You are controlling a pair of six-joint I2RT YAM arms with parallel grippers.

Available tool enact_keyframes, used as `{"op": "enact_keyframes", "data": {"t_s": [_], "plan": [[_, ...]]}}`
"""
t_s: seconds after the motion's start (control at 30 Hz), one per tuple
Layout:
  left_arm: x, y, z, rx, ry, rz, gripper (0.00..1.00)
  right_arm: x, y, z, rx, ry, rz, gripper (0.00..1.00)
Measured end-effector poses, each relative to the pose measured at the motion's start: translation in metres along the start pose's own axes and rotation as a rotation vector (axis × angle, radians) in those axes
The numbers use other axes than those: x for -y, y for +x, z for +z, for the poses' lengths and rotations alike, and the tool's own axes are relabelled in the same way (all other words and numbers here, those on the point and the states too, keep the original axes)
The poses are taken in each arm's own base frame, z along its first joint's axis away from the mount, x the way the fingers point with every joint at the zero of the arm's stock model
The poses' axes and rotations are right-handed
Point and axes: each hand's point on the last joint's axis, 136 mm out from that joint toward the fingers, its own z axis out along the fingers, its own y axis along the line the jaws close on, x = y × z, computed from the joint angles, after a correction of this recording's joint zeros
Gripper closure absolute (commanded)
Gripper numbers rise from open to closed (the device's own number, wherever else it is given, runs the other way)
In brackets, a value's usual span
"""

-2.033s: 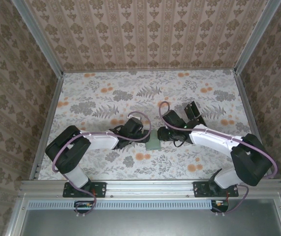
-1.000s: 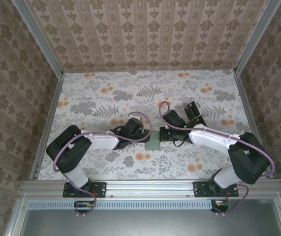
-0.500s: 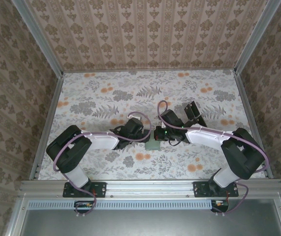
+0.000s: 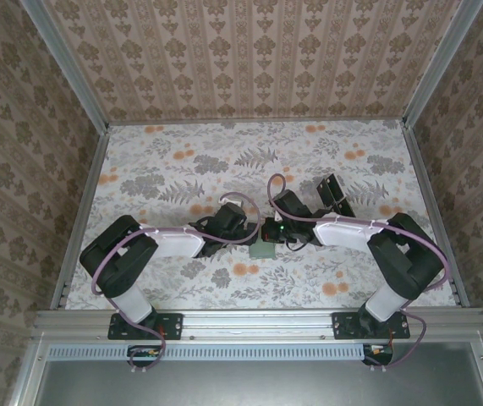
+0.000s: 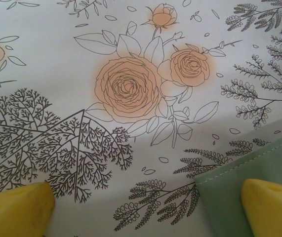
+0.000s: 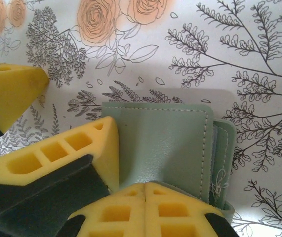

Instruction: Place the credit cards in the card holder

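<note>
pressure comes first: the right gripper (image 6: 131,187) has its yellow fingers (image 6: 57,153) pressed together, tips down on the near edge of the green wallet (image 6: 165,140), which dimples under them. whether a flap is caught between them i cannot tell. the left gripper (image 5: 141,210) stands spread wide, one finger over the wallet's corner, the other over bare table. the wallet lies flat mid-table between the two arms. it looks soft, thin and light, so i'd judge it will slide or buckle unless pinned, and is best taken by an open edge. the cards (image 4: 332,193), i think, are the black shape well behind the right arm, likely stiff and slick. the table cover (image 4: 182,169) is a smooth floral print, and papered walls (image 4: 249,59) close in three sides.
</note>
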Motion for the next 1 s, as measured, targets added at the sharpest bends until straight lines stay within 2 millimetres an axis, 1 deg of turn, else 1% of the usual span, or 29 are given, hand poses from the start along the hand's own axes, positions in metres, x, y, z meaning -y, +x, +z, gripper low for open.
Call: {"op": "enact_keyframes", "data": {"t_s": [0.67,0.87,1.0], "plan": [[0.0,0.0,0.0,0.003,-0.001,-0.005,0.0,0.0,0.004,0.005,-0.001,-0.023,0.004,1.0],[-0.001,0.0,0.0,0.003,-0.002,-0.007,0.0,-0.008,0.007,0.01,0.0,-0.042,-0.014,1.0],[-0.001,0.0,0.001,0.005,-0.005,-0.008,0.0,-0.007,0.008,0.011,0.004,-0.046,-0.009,1.0]]}}
